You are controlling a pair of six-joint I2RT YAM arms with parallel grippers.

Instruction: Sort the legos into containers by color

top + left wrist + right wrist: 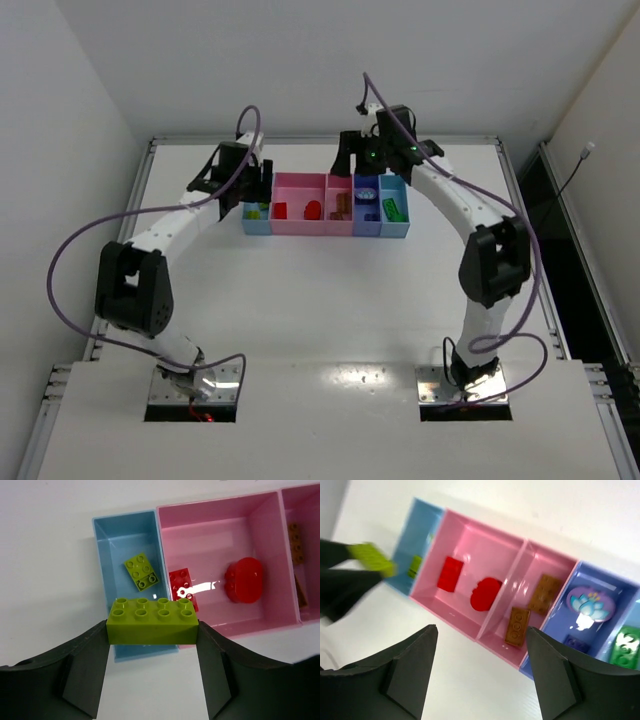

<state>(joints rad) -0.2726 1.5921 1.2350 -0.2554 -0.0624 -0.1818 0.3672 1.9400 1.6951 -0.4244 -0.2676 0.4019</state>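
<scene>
Centrally, the left gripper (153,636) is closed on a yellow-green brick (152,620), an eight-stud piece clamped by its short ends between the two fingers (85,665), studs up. The left wrist view best shows this grip. There the brick hangs over the near end of the light blue tray (101,555), its right end reaching the near left corner of the wide pink tray (220,511); its height above them cannot be told. Farther in the light blue tray lies a smaller yellow-green brick (141,571). The wide pink tray holds a red brick (181,586) and a rounded red piece (244,579).

The right gripper (481,634) is spread wide and holds nothing, poised over the near wall of the two pink trays. Its wrist view shows the right end of the row: two orange bricks (545,594) in the narrow pink tray (532,555), a flower-printed piece (589,602) in the periwinkle tray (557,625), and a green brick (626,649) beyond. The top view shows all the trays side by side at the far part of the table (320,320).
</scene>
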